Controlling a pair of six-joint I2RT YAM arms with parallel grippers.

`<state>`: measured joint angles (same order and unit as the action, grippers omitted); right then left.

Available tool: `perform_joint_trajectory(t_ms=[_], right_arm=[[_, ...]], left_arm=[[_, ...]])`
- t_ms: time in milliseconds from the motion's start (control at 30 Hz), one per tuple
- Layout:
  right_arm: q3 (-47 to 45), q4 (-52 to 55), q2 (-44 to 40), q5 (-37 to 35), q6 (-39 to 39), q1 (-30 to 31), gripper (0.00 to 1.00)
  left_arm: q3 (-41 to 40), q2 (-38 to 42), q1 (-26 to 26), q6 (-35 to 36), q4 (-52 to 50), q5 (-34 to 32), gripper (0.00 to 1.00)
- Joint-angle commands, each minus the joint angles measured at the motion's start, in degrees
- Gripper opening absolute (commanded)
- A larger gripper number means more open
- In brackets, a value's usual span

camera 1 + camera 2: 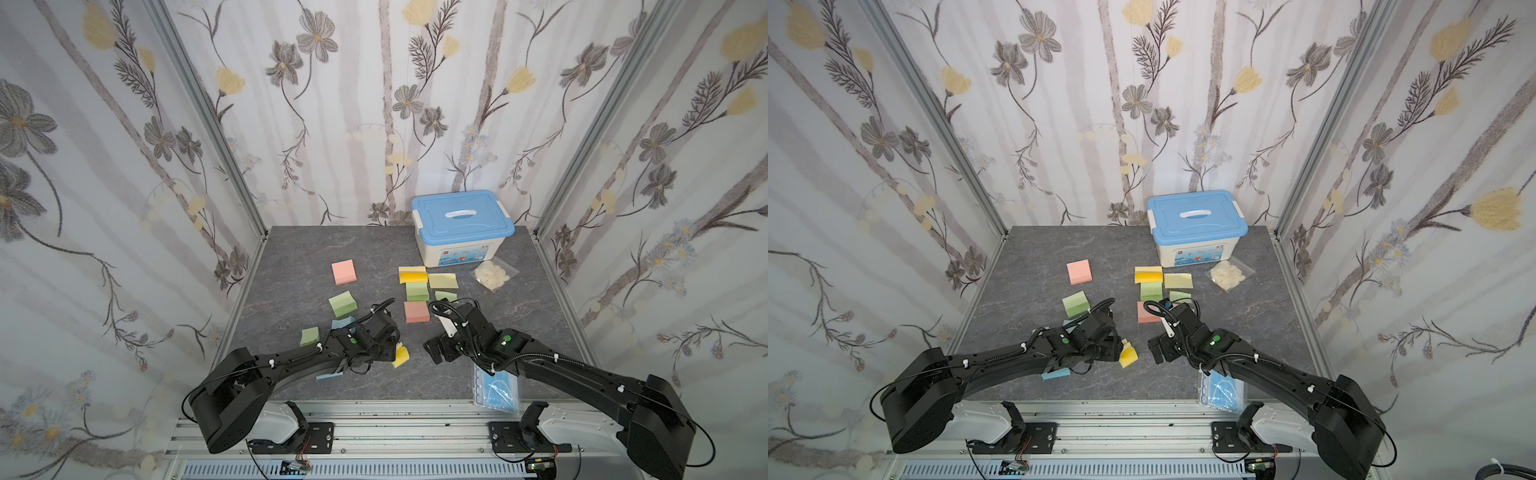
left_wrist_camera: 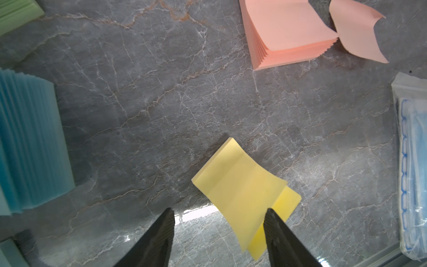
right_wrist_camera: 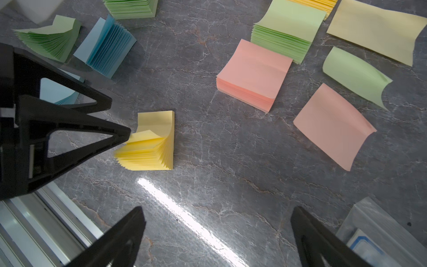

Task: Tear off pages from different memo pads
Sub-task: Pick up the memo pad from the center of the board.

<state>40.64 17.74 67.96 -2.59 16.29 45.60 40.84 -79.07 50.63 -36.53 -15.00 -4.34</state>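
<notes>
Yellow memo pad [image 3: 150, 143]: lies at the front middle of the table [image 1: 299, 257], near the front edge. Its pages are fanned and the top ones curl up.
Left gripper [image 2: 219, 213]: jaws part-way apart, clamped on nothing. One finger [image 3: 122, 136] touches the curled top pages.
Right gripper [image 3: 219, 210]: jaws wide and empty, hanging over bare table near the pad.
Risk, whole pad lifts: nothing pins the pad, so a pull on one page would likely drag the light stack along.
Risk, several pages: the fanned edges lie close together, so a bite there may take more than one.
Risk, off the edge: a pull toward the left arm's base could slide the pad to the front edge.
Risk, collision: the two grippers are near each other. If the right one comes in to pin the pad, it must keep clear of the left fingers.
Open room: bare table between the yellow pad and the pink pad [image 3: 251, 74], and at the back left.
Crowded sides: a loose pink page [image 3: 332, 124] and a loose green page [image 3: 353, 76] lie beyond the pink pad. A blue pad [image 3: 106, 46] sits behind the left gripper, and a bag of face masks [image 1: 496, 390] is at the front right edge.
</notes>
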Motion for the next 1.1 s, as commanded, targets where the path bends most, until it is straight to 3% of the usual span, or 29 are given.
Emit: perform_joint_trajectory(t_ms=[0,633,867,1067], right_arm=[[1.47,-1.05,2.35,0.29,0.48,1.10,1.00],[12.17,-6.62,22.34,3.90,3.75,3.18,1.00],[16.75,-3.74,29.57,4.12,-1.26,3.18,1.00],[17.28,-1.76,31.09,8.74,-11.02,3.59,0.94]], left_arm=[[-0.19,0.74,-0.15,0.32,-0.94,-2.13,0.65],[-1.20,1.37,-1.14,1.20,-0.54,-2.28,0.65],[-2.16,4.00,-1.67,1.55,-1.49,-3.44,0.65],[-4.09,12.13,-3.35,0.86,-7.40,-12.06,0.67]])
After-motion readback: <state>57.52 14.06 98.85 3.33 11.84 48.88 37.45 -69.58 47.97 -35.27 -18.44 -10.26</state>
